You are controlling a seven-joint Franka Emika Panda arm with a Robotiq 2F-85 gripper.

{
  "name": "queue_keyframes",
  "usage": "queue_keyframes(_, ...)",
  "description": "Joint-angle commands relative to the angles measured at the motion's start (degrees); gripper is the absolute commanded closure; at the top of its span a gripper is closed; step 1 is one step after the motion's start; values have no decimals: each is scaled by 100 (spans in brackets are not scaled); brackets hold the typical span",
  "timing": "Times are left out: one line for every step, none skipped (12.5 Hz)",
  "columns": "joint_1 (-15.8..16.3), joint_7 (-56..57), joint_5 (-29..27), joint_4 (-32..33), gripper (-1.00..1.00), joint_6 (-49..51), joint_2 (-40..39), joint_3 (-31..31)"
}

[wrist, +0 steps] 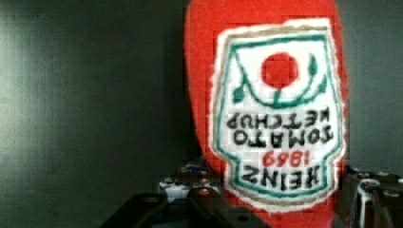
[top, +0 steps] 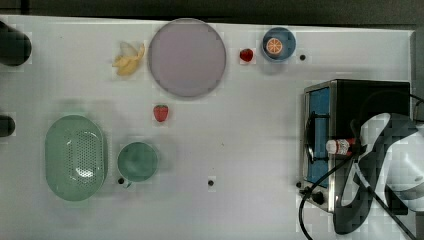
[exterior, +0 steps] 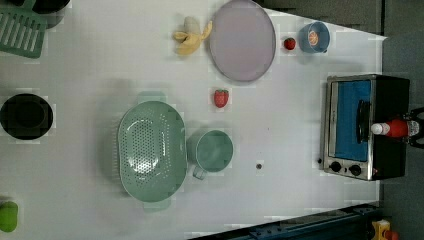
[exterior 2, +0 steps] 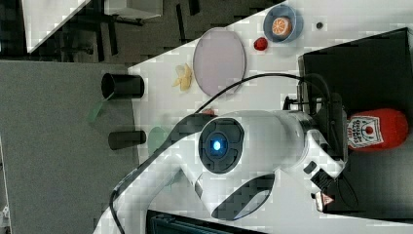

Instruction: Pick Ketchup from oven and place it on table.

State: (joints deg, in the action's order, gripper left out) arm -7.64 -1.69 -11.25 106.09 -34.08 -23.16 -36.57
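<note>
1. Although the task says "from oven", you'll find the ketchup (top: 342, 146) lying on its side on the black top of the toaster oven (top: 375, 95), not inside. The bluish glass door looks shut, so nothing needs opening.
2. Its white cap points toward the oven's front edge, above the door handle. The red body runs back across the roof, label face-up in the wrist view.
3. Your claw (top: 356, 142) sits astride the bottle's body behind the cap, with the arm reaching in over the oven from the top view's right. Crossing the bottle at right angles makes sense, since a round body lying flat gives little else to grip.
4. Clamped or merely bracketing? You cannot tell from these views, so treat the hold as unconfirmed.
5. Judgement: this is the grasp step, and the lift is not yet made. A soft bottle may squash or roll, so confirm the grip before raising.
6. For the drop, the white bench (top: 250, 150) has bare space between the oven and the green mug (top: 137, 161). The strawberry (top: 160, 113) and the grey plate (top: 187, 57) lie well apart from it.
</note>
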Motion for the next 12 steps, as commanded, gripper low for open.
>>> queue_keyframes(288, 159, 59, -940, -26, 1316, 1038, 30)
queue_keyframes(404, 159, 86, -1070, -26, 1865, 1208, 60)
queue_keyframes(578, 155, 132, -1145, -26, 2339, 1410, 191)
queue_keyframes(718, 147, 163, -1133, -26, 2471, 1533, 360)
queue_keyframes(924, 123, 211, -1105, -26, 2489, 1636, 699)
queue_keyframes(1033, 112, 221, -1100, -26, 2488, 1634, 938)
queue_keyframes(1167, 111, 232, -1069, -26, 2474, 1601, 1291)
queue_keyframes(1262, 104, 240, -1002, -26, 2449, 1568, 1598)
queue_keyframes(1319, 99, 281, -912, -26, 2370, 1533, 1803)
queue_keyframes(1361, 99, 380, -794, -26, 2265, 1490, 1970)
queue_keyframes(1410, 99, 680, -578, -26, 2037, 1444, 2164)
queue_keyframes(1440, 95, 972, -368, -26, 1786, 1418, 2276)
